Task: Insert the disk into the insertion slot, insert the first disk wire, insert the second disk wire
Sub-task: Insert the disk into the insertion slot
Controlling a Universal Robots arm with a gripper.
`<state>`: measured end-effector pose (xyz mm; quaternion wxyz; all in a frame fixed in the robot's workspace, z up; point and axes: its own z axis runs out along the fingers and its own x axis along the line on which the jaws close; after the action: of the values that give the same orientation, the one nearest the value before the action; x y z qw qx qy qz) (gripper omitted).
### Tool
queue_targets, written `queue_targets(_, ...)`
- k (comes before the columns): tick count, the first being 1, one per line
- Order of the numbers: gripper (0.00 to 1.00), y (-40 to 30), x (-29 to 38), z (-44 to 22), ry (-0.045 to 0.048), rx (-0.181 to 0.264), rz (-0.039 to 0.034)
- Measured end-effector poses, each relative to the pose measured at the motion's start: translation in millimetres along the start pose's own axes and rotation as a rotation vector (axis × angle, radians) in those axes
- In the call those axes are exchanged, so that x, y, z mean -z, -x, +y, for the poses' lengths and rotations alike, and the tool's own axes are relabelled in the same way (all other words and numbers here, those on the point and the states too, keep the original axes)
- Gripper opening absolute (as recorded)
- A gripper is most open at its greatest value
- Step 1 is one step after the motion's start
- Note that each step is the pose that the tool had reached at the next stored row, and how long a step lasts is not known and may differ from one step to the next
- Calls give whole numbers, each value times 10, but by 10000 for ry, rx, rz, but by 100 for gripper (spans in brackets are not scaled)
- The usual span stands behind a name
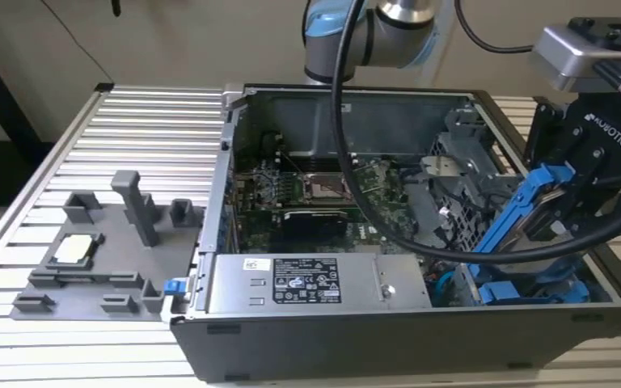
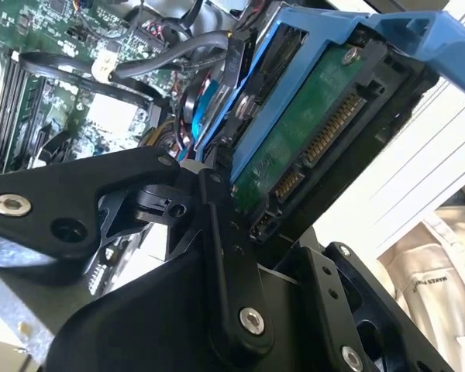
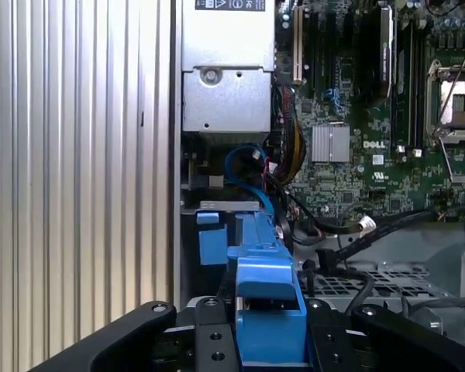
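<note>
At the exterior view's right, over the open computer case [image 1: 397,349], the gripper [image 1: 561,212] has its black fingers [image 2: 225,256] closed on the disk [image 1: 516,217], clamping it at its connector end. In the second wrist view the green circuit board and its row of contacts sit just beyond the fingers. Judging by that hold, the plug end is kept toward the arm so that the far end can lead into the bay and the contacts stay reachable for the two wires. The disk hangs tilted, not flat. Its long axis runs from the frame's upper right down to the lower left, and the lower end points into the case's lower right corner, where the insertion slot [image 1: 464,281] lies beside the power supply [image 1: 300,283]. That end looks near the slot's mouth, but whether it has entered cannot be told. The tilt probably helps the disk clear the case wall and the perforated cage [image 1: 453,206]. In the first wrist view the blue carrier [image 3: 267,298] sits squarely between the fingers. No wire is plugged into the contacts.
</note>
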<state>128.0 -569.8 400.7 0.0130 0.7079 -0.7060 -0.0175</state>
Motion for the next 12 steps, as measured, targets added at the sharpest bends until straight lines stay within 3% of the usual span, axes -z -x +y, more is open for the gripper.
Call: queue_targets(12, 33, 29, -182, -21, 1, 78, -8)
